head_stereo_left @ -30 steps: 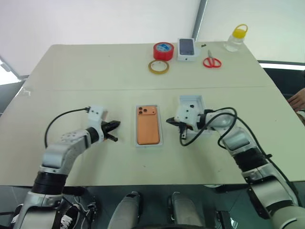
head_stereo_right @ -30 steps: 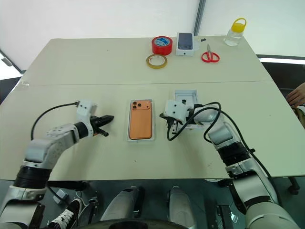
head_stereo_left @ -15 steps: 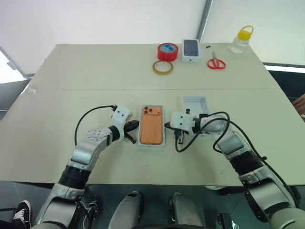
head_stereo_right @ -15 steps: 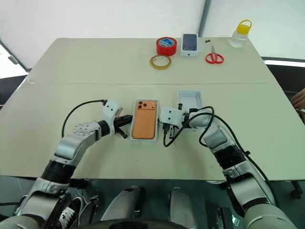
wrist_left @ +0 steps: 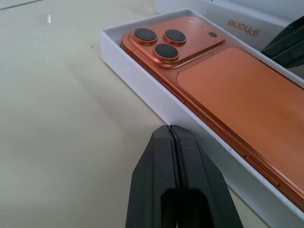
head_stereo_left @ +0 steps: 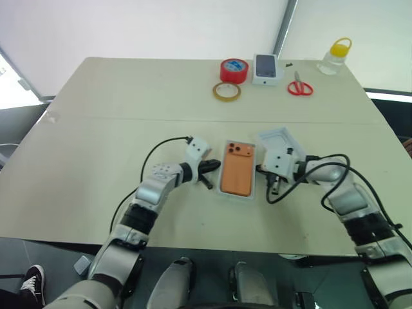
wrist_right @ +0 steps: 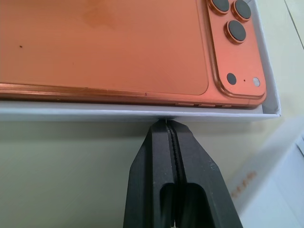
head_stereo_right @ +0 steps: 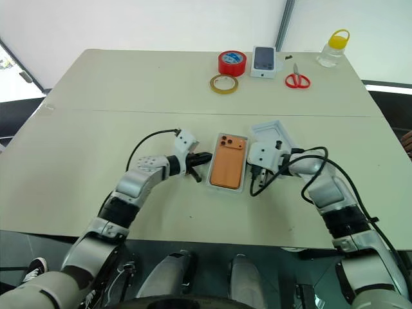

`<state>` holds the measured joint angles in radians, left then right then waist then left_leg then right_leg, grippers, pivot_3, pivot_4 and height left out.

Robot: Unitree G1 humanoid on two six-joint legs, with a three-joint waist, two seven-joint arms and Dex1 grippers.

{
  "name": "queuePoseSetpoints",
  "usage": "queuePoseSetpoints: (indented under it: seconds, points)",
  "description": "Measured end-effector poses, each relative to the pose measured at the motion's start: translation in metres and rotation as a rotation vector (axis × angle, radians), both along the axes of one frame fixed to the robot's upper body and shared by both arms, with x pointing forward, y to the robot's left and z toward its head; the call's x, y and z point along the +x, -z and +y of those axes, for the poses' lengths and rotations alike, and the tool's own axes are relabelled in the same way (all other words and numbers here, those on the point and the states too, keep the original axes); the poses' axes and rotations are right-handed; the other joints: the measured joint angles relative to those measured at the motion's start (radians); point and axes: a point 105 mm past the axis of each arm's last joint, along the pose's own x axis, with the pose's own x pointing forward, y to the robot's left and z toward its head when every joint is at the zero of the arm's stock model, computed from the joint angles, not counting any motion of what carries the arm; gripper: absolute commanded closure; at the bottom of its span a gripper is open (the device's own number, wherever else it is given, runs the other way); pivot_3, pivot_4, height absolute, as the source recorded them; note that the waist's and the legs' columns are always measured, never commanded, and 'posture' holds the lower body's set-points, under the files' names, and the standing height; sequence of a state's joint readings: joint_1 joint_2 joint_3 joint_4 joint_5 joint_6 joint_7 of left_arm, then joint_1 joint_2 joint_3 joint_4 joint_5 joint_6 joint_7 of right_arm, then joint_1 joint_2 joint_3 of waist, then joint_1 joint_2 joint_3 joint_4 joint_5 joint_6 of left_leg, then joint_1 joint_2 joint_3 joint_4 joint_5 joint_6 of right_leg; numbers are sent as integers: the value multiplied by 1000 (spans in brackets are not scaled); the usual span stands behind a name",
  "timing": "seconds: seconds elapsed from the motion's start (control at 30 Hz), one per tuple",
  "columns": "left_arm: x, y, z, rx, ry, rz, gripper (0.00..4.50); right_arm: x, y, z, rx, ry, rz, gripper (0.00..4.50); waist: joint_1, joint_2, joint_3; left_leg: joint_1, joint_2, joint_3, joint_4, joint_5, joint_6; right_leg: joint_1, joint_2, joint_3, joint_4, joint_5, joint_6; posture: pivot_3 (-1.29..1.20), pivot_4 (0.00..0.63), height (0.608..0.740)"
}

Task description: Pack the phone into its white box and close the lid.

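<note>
Sliding the white box (head_stereo_left: pixel 237 192) to the right between two clenched tools was, as I read it, the step you had in hand. The left tool (wrist_left: pixel 172 130) was pinched shut on nothing, its tip at the box's left wall; the right tool (wrist_right: pixel 166 124) was likewise clenched empty, its tip at the opposite wall. The phone (head_stereo_left: pixel 237 169) lay in the box, camera cluster up and at the far end.

To do it well, you needed to press low on the cardboard walls, evenly from both sides, so the tray slid flat and did not tip or spill the phone.

The lid (head_stereo_left: pixel 278 140) sat just beside the box on its right, skewed and open side up, partly behind your right wrist; you had yet to turn it over and lower it square. The right arm's black cable (head_stereo_left: pixel 293 190) looped near the tray and could have snagged the lid.

Well apart, at the tabletop's (head_stereo_left: pixel 116 103) far edge, stood a red tape roll (head_stereo_left: pixel 234 69), a yellowish tape ring (head_stereo_left: pixel 226 91), a small white box picturing a dark phone (head_stereo_left: pixel 266 68), red scissors (head_stereo_left: pixel 299 86) and a yellow-capped bottle (head_stereo_left: pixel 336 55); none stood in your way.
</note>
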<state>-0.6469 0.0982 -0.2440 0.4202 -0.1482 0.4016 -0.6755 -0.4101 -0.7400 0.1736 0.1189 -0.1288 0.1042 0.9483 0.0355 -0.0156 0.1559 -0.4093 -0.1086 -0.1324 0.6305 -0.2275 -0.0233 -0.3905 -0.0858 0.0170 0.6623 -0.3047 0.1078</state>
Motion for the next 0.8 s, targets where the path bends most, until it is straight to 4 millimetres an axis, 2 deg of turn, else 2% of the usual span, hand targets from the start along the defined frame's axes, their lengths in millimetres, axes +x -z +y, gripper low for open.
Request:
queuePoseSetpoints:
  seconds: [0.17,0.4,0.57,0.8]
  points:
    - [-1,1,-16,1,34,-26,4468,-5,0,-14,-18,35,-7,4500,6,0,0,0,-1,0,0,0,1,1,-1,0,0,0,1,0,150,740]
    - [-13,3,-38,-19,108,-12,4468,-10,-2,-38,-47,98,-5,4500,5,-1,0,0,-2,0,0,-1,1,1,-2,-1,0,-1,2,0,150,740]
    - [-17,3,-46,-33,129,3,4468,-13,-2,-46,-55,115,3,4500,3,-1,0,0,-1,0,0,-1,1,1,-2,0,0,-1,2,0,150,740]
    - [-17,3,-46,-35,133,6,4468,-13,-2,-47,-53,116,4,4500,2,-1,0,0,-1,0,0,-1,1,1,-1,0,0,-1,2,0,150,740]
